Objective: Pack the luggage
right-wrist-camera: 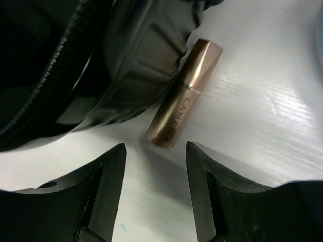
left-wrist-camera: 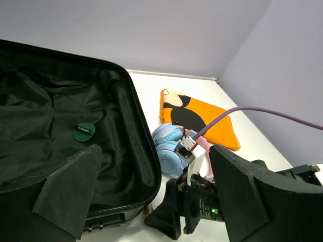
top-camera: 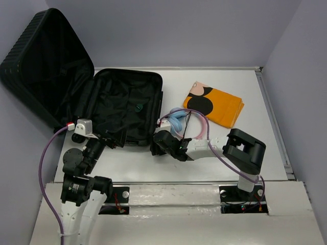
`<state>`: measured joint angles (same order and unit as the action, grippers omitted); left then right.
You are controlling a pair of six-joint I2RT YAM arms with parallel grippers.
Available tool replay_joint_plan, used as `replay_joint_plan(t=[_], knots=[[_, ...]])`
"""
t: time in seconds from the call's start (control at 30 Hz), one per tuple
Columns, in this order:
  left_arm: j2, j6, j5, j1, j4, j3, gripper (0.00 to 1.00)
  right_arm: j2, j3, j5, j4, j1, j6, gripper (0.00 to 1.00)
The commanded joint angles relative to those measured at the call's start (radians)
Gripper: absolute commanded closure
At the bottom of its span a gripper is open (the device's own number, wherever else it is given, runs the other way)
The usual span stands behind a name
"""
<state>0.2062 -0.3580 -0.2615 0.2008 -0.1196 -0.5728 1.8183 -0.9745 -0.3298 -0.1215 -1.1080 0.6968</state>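
One green disc [top-camera: 137, 107] sits inside the luggage [top-camera: 115, 89], upper left; headphones [left-wrist-camera: 169, 151], orange cloth [top-camera: 218, 105] and bronze tube [right-wrist-camera: 184, 99] lie outside. Both jaws open, empty.

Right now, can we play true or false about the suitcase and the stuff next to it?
1. The suitcase is open. True.
2. The blue headphones are packed inside it. False: they lie on the table beside it.
3. A small green round thing sits inside the suitcase. True.
4. The right gripper is squeezing the gold tube. False: the gripper is open and the tube lies loose on the table, just ahead of it.
5. The orange cloth is on the table. True.
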Motion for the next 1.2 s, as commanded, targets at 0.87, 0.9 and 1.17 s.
replay_joint_plan(t=[0.87,0.9,1.17], knots=[[0.002,-0.01,-0.039,-0.006,0.049,-0.012,0.01,-0.19,0.069,-0.374,0.233,-0.105,0.035,0.93],[0.002,-0.01,-0.041,-0.006,0.051,-0.012,0.01,-0.23,0.083,-0.368,0.25,-0.118,0.036,0.93],[-0.001,-0.013,-0.031,-0.006,0.047,-0.012,0.01,-0.459,0.071,-0.236,0.258,-0.159,-0.019,0.93]])
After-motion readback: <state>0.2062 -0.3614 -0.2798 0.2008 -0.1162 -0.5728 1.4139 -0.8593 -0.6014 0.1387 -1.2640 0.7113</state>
